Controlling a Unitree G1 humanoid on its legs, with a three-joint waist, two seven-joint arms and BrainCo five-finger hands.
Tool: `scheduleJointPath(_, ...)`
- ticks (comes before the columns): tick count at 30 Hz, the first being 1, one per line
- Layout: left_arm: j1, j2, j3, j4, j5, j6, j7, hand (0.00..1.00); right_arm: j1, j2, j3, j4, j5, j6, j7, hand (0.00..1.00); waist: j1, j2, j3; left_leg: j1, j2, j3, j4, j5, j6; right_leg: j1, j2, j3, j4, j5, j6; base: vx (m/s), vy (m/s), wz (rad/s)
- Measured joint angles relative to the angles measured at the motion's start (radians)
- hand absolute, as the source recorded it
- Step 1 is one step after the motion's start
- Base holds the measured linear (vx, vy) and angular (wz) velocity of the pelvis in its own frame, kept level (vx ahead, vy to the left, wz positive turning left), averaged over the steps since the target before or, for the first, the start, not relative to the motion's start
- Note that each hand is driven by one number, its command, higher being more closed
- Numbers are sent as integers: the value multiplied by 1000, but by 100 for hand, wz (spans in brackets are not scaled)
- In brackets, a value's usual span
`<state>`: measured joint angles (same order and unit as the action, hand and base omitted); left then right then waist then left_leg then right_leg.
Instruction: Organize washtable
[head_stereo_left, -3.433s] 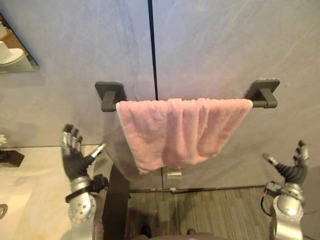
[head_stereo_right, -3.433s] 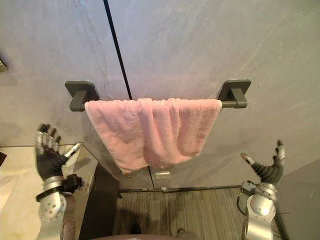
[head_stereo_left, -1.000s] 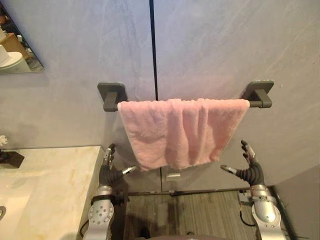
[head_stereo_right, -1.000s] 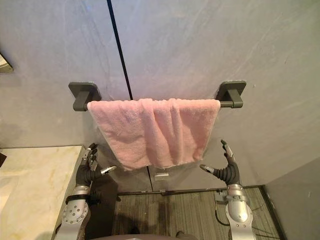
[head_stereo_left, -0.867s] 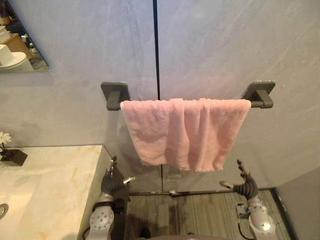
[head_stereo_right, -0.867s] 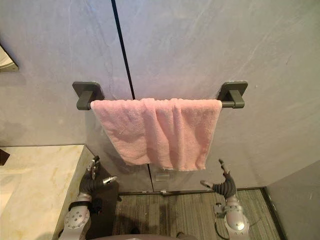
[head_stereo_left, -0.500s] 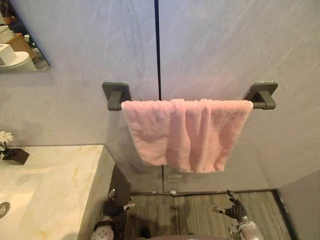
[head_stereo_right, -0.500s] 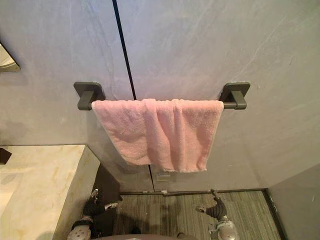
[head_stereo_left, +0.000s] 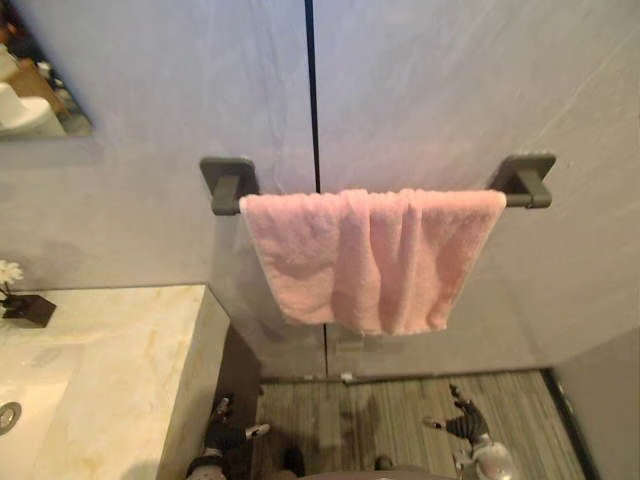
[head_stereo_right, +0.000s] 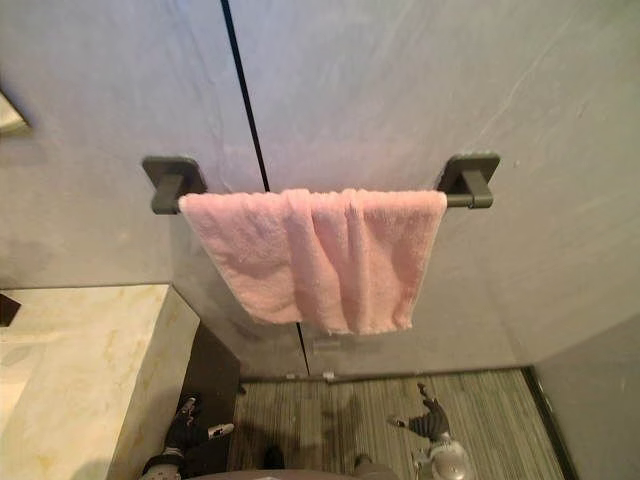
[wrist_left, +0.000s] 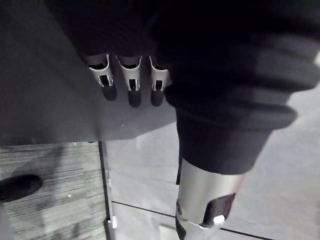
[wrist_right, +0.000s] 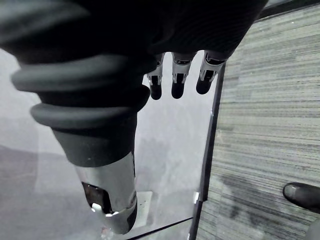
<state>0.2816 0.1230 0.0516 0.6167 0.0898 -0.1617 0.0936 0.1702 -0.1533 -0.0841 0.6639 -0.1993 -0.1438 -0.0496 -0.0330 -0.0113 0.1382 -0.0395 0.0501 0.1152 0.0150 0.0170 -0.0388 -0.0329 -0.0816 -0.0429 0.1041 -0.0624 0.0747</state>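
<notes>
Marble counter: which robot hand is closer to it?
Left. The left robot hand hangs low beside the marble counter; the right robot hand is far across, over the floor.

Grey stone-look wall (head_stereo_left: 450, 90), two panels split by a dark vertical seam (head_stereo_left: 311, 90). Floor (head_stereo_left: 400, 410) striped grey-green. Pale veined marble bench (head_stereo_left: 100, 360) at left. Mirror (head_stereo_left: 40, 100) corner upper left. Soft, even light.

On my feed, a towel (head_stereo_left: 370, 255) hangs on the wall between 2 mounts, the left bracket (head_stereo_left: 228, 183) and the right bracket (head_stereo_left: 527, 178). The washtable (head_stereo_left: 110, 360) stands left of it, under a mirror (head_stereo_left: 40, 95), with a flower pot (head_stereo_left: 26, 308) at its back edge. My left hand (head_stereo_left: 232, 432) is low beside the washtable's end. My right hand (head_stereo_left: 458, 425) is low over the floor (head_stereo_left: 390, 405), below the towel's right side.
</notes>
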Motion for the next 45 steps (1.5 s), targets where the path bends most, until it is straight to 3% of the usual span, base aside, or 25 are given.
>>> scheduleJointPath(3,-30,6,1,-19,-1,1,-1,0,-39,-3,29,-2,2,1,-12,0,10,3,30,-127,35,2,166,-58,19,-75,5,29,65,0,14,-78,25,-4)
scheduleJointPath(4,-37,4,3,-37,-2,-1,-1,0,-39,-4,46,-9,3,2,-13,0,16,9,43,-140,42,-10,202,-64,25,-116,4,60,297,-104,31,-58,16,33)
scheduleJointPath(6,-32,1,4,-63,-2,-2,3,0,1,1,69,-28,5,0,-12,0,19,3,41,-162,30,-48,250,-67,28,-118,-6,99,549,-173,64,-43,-66,75)
scheduleJointPath(9,-30,-4,31,-77,-2,-2,19,0,9,1,94,-52,5,-1,-11,0,39,-25,26,-244,7,-95,319,-63,21,-70,-11,184,621,-215,97,-142,-178,65)
scheduleJointPath(10,-30,-23,41,-77,-2,0,28,0,-15,-7,93,-54,6,-1,-13,0,56,-37,24,-294,3,-115,346,-46,-4,-34,-3,206,526,-313,65,-335,-319,46)
scheduleJointPath(12,-21,-52,40,-79,-10,0,45,0,-48,-28,95,-58,18,-1,-18,0,83,-9,32,-333,20,-145,286,30,-43,-3,18,166,363,-390,-17,-404,-320,40)
scheduleJointPath(13,-24,-82,35,-79,-11,2,51,0,-65,-52,95,-52,28,-1,-20,0,70,50,52,-329,50,-194,204,102,-42,-6,68,118,345,-359,-39,-415,-295,59)
scheduleJointPath(14,-22,-91,21,-86,-14,2,57,0,-63,-62,94,-49,30,0,-29,0,70,75,62,-304,74,-206,128,124,-35,-8,95,95,338,-338,-63,-500,-307,95)
scheduleJointPath(15,-32,-93,15,-87,-20,3,62,0,-65,-61,89,-40,31,3,-38,0,69,68,79,-291,100,-175,76,75,-29,-6,104,46,308,-304,-99,-335,-160,81)
scheduleJointPath(16,-38,-91,14,-88,-20,3,62,0,-61,-60,85,-41,31,3,-40,0,63,66,82,-305,104,-159,102,44,-5,-5,101,22,298,-293,-108,-406,-206,114)
scheduleJointPath(18,-42,-67,-6,-95,-19,3,61,0,-64,-49,61,-41,32,10,-43,0,44,15,96,-357,70,-108,379,32,4,-28,61,-49,264,-242,-135,-379,-212,94)
scheduleJointPath(19,-38,-67,-7,-98,-19,3,61,0,-63,-51,60,-42,32,10,-44,0,45,14,94,-353,74,-96,435,9,1,-30,61,-55,239,-220,-139,-315,-137,50)
scheduleJointPath(21,-35,-67,-10,-95,-18,3,60,0,-52,-54,58,-40,32,12,-42,0,45,35,81,-276,97,-46,589,-114,-14,-27,66,-94,142,-130,-147,-213,-48,41)
scheduleJointPath(23,-38,-67,-11,-95,-18,3,59,0,-42,-56,50,-39,32,13,-40,0,36,52,71,-160,129,-15,585,-158,-44,-44,68,-138,108,-88,-153,-203,8,66)
scheduleJointPath(24,-50,-67,-15,-95,-18,2,59,0,-41,-55,49,-39,32,13,-38,0,14,60,66,-94,155,-14,562,-167,-59,-65,69,-185,108,-79,-157,-177,19,94)
scheduleJointPath(25,-59,-66,-20,-93,-18,2,59,0,-44,-55,47,-39,32,13,-38,0,0,70,60,-64,172,-11,539,-166,-63,-81,69,-209,113,-76,-157,-214,74,114)
scheduleJointPath(27,-105,-51,-55,-88,-17,0,59,0,-64,-47,36,-35,32,13,-39,0,-39,96,44,70,217,27,296,-116,-106,-158,56,-303,162,-73,-152,-233,126,120)
scheduleJointPath(30,-154,-18,-107,-82,-17,-1,58,0,-91,-24,6,-18,34,12,-43,0,-61,95,45,95,202,91,81,-118,-109,-184,20,-403,133,-15,-131,-277,200,106)
scheduleJointPath(33,-142,5,-108,-81,-7,0,59,0,-108,-3,7,-5,34,12,-44,0,-57,91,46,94,173,111,16,-123,-124,-182,-1,-422,80,54,-106,-254,212,41)
scheduleJointPath(36,-112,19,-87,-86,1,0,60,0,-101,18,29,-1,32,15,-43,0,-42,72,49,53,119,105,55,-129,-113,-172,-41,-405,6,134,-72,-244,148,10)
scheduleJointPath(37,-103,20,-79,-87,3,1,60,0,-101,22,41,-1,32,18,-42,0,-35,73,51,24,109,91,83,-149,-82,-174,-42,-369,-5,142,-53,-265,112,8)
scheduleJointPath(38,-96,21,-78,-86,3,1,60,0,-97,23,47,-1,32,19,-41,0,-37,74,52,11,106,77,101,-159,-73,-175,-35,-324,-4,142,-47,-212,94,35)
scheduleJointPath(39,-84,24,-77,-85,3,1,61,0,-81,28,49,0,32,21,-39,0,-38,75,52,-9,101,47,123,-172,-67,-176,-12,-211,3,124,-26,-144,31,67)
scheduleJointPath(42,-85,12,-51,-54,3,1,63,0,-58,28,50,24,32,33,-38,0,-60,73,56,-49,83,-76,146,-169,-68,-185,39,-30,89,22,-17,-87,-41,106)
scheduleJointPath(45,-87,6,-46,-35,3,1,65,0,-23,29,52,18,36,35,-37,0,-61,64,54,-75,53,-199,140,-147,-78,-183,34,-74,173,-48,-31,-34,-101,136)
